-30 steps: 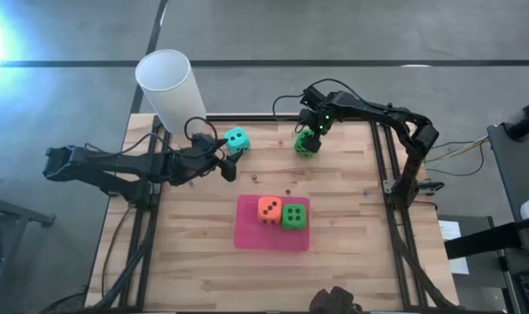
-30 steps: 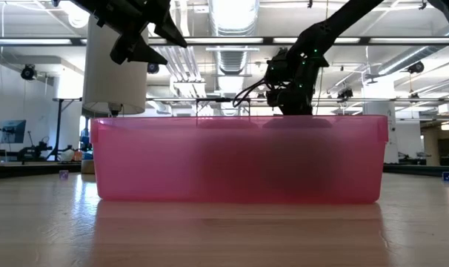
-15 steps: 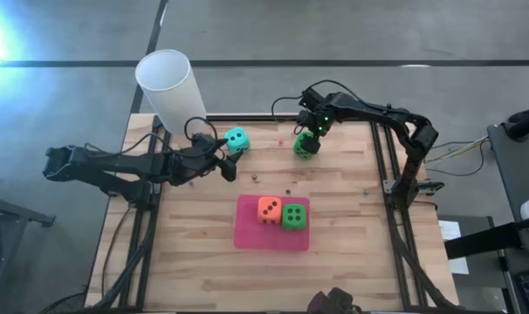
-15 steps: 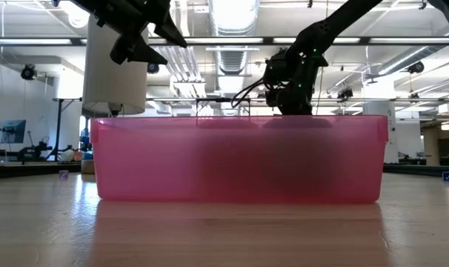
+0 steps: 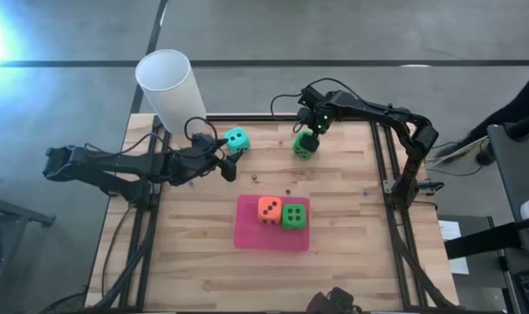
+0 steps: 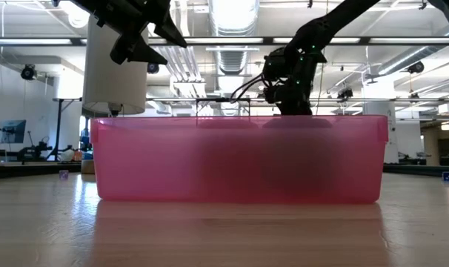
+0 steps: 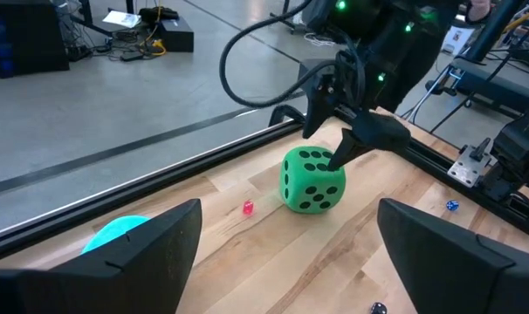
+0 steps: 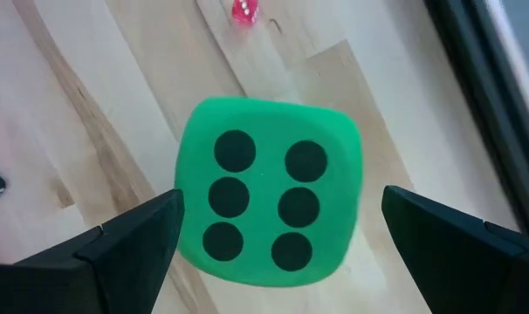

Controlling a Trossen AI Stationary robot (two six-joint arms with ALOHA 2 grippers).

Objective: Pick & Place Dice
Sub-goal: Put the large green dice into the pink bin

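A green die [image 5: 305,144] lies on the wood near the table's far edge, six pips up [image 8: 269,205]. My right gripper [image 5: 314,122] hovers just above it, open, one finger on each side [image 8: 282,202]; the left wrist view shows this too [image 7: 347,131]. A teal die [image 5: 236,139] rests to its left. My left gripper [image 5: 225,157] is open beside the teal die [image 7: 116,237], on its near side. An orange die [image 5: 268,208] and a second green die [image 5: 293,215] sit side by side in the pink tray [image 5: 247,234].
A tall white cup [image 5: 168,87] stands at the far left corner, close behind my left arm. The pink tray's wall [image 6: 235,159] blocks most of the low view. Tiny red [image 7: 247,208] and blue [image 7: 451,206] dice lie on the wood. Black frame rails [image 5: 382,166] edge the table.
My right gripper has risen a little above the green die, staying open. The die has kept its place on the wood.
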